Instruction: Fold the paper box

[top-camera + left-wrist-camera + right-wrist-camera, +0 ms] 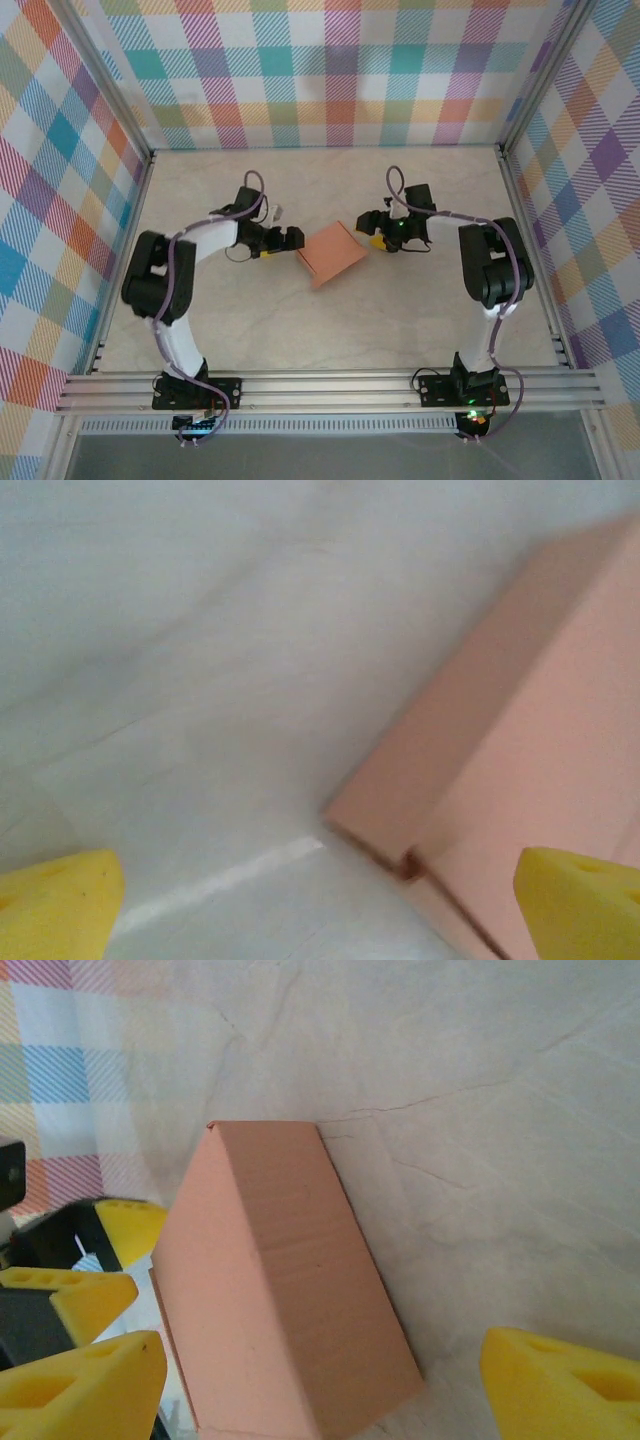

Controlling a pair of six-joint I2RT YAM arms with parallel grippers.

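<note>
The paper box [335, 253] is a salmon-orange folded card shape resting on the table between the two arms. My left gripper [290, 240] sits at its left end, open. In the left wrist view the paper box [520, 720] lies at the right, close to the right yellow fingertip [580, 900], with bare table across the rest of the gap. My right gripper [368, 235] is at the box's right end, open. In the right wrist view its yellow fingertips [85, 1380] stand wide on either side of the paper box [290, 1290], whose sloped faces meet in a ridge.
The beige marbled table [330, 330] is fenced by plaid walls [330, 70] and metal frame posts. An aluminium rail [330, 388] carries both arm bases along the near edge. The left gripper's yellow fingers [115, 1225] show behind the box in the right wrist view.
</note>
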